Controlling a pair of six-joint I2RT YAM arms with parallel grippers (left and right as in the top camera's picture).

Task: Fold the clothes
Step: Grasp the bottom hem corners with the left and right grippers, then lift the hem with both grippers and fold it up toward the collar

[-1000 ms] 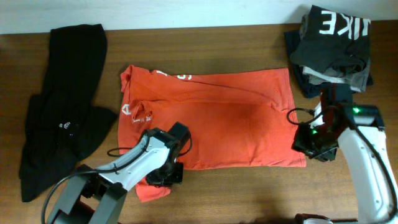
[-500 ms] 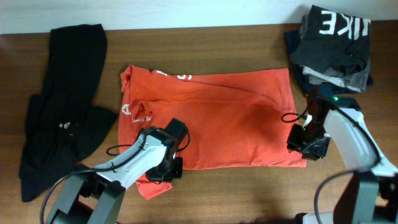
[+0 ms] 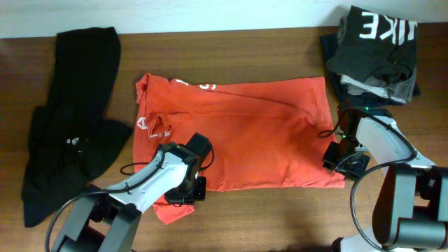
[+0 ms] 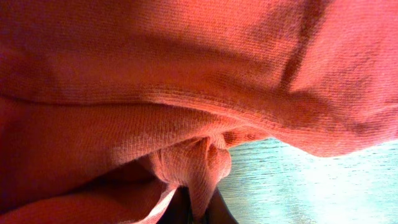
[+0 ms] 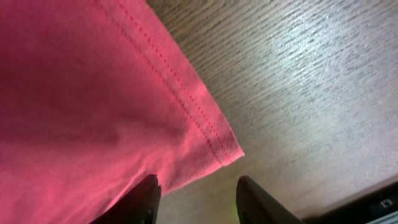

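Left wrist view: left gripper (image 4: 198,214) nearly all cut off by bottom edge; only dark sliver shows, T-shirt (image 4: 186,93) fold pinched in it.
Overhead: both grippers' fingertips hidden under wrist housings.
Right wrist view: right gripper (image 5: 196,200) finger bases cut off by bottom edge.
T-shirt lettering (image 3: 150,126) partly folded under, unreadable.
Folded stack (image 3: 374,52) wholly inside top edge; white letters (image 3: 386,28) incomplete.
Black garment (image 3: 70,105) mark (image 3: 72,141) too small to read.

Left arm (image 3: 150,183), lower left: white link shells, black joint housings, looped black left cable (image 3: 130,170). Right arm (image 3: 393,150), lower right: same white-and-black finish, thin black right cable (image 3: 327,131).
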